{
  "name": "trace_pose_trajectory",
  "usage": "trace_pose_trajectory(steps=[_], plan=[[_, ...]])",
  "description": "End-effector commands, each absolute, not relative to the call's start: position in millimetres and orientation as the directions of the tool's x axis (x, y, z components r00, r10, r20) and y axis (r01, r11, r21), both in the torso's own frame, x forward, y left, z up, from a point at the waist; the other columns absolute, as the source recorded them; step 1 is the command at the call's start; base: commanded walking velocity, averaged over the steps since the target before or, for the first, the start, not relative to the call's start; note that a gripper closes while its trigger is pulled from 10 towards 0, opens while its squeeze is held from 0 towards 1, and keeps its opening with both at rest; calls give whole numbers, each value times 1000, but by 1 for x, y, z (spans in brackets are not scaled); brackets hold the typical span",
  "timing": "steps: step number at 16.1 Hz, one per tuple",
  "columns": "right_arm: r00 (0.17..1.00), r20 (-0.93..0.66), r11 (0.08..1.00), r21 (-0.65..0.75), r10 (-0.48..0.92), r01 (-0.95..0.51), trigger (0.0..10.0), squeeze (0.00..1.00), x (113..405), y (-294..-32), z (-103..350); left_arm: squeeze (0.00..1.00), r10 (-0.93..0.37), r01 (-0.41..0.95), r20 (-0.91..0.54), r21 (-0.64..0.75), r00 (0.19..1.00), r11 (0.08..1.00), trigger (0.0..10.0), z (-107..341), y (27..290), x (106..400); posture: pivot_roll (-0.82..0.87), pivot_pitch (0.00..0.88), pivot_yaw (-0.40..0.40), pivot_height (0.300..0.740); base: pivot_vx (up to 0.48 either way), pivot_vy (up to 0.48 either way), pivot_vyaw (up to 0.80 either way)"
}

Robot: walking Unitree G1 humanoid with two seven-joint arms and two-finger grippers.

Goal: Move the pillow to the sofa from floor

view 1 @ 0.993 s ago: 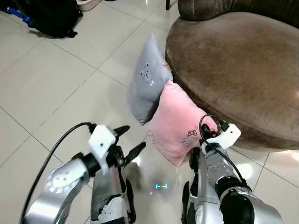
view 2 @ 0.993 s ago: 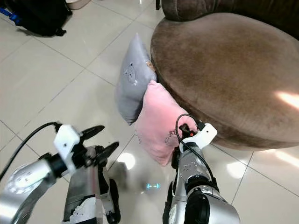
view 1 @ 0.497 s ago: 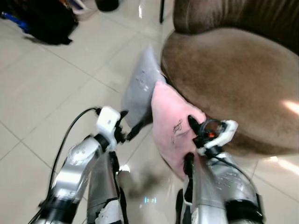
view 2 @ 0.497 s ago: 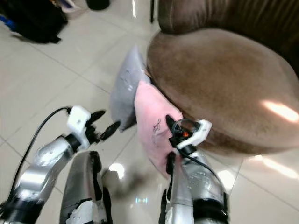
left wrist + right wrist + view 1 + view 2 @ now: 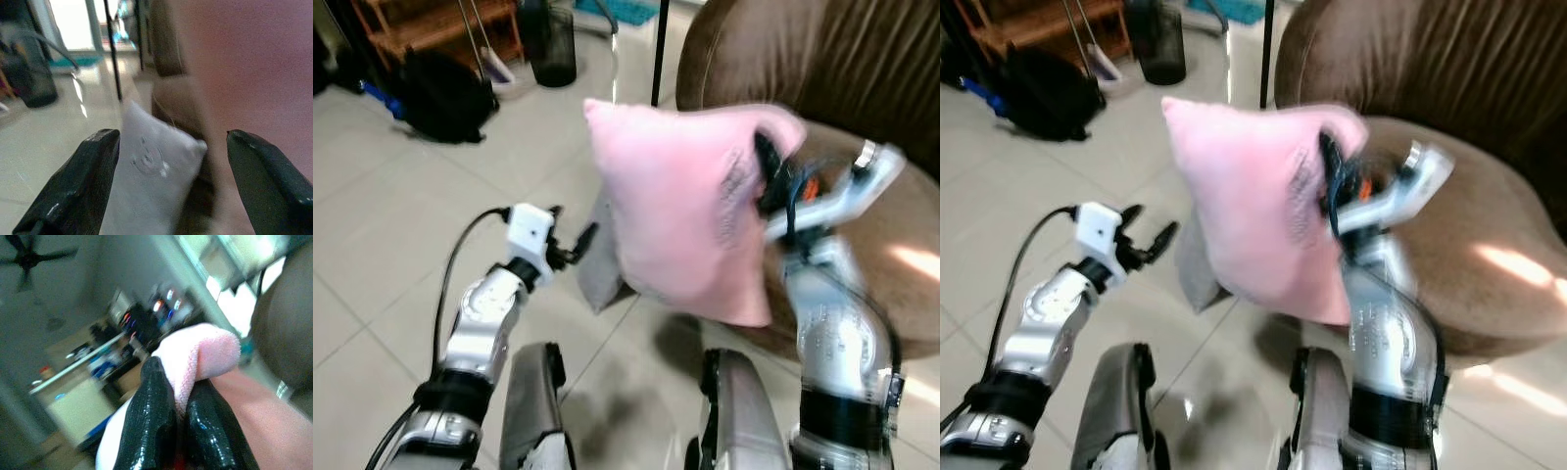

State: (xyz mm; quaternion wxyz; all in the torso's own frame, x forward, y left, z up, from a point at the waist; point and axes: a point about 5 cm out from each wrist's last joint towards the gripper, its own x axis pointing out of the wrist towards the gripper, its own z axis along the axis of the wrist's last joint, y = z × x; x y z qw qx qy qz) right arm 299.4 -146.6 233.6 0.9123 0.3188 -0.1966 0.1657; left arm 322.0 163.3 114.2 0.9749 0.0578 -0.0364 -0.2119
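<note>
I am holding the soft pink square pillow (image 5: 680, 215) up in the air with my right claw (image 5: 178, 404), whose two black fingers (image 5: 149, 416) are pinching a corner of the fabric between them. The pillow is hanging clear of the pale tiled floor (image 5: 382, 245), in front of the rounded brown velvet sofa (image 5: 862, 108) and not yet resting on its seat. My left claw (image 5: 570, 240) is hovering beside the pillow with its fingers spread apart, gripping nothing. A grey pillow with a small bear print (image 5: 151, 171) is leaning on the floor against the sofa's base, just behind the pink one. A black bag (image 5: 440, 98) is lying on the tiles well apart.
</note>
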Motion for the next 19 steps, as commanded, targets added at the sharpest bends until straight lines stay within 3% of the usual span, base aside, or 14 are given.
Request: trace_pose_trajectory(steps=[1, 16, 17, 19], plan=[[862, 488, 767, 499, 136, -403, 10000, 0, 296, -151, 243, 0, -400, 388, 63, 144, 914, 910, 10000, 119, 164, 321, 1, 0, 1, 519, 0, 0, 0], [862, 488, 767, 499, 136, -403, 10000, 0, 296, -151, 243, 0, -400, 388, 63, 144, 914, 910, 10000, 119, 164, 321, 1, 0, 1, 519, 0, 0, 0], [916, 397, 868, 438, 49, -236, 10000, 0, 304, -152, 240, 0, -360, 320, 162, 231, 919, 919, 10000, 149, 158, 312, 1, 0, 10, 524, 0, 0, 0], [952, 298, 954, 298, -62, -31, 10000, 0, 313, -155, 225, 0, -308, 221, 252, 320, 918, 921, 10000, 178, 153, 307, 1, 0, 8, 539, 0, 0, 0]])
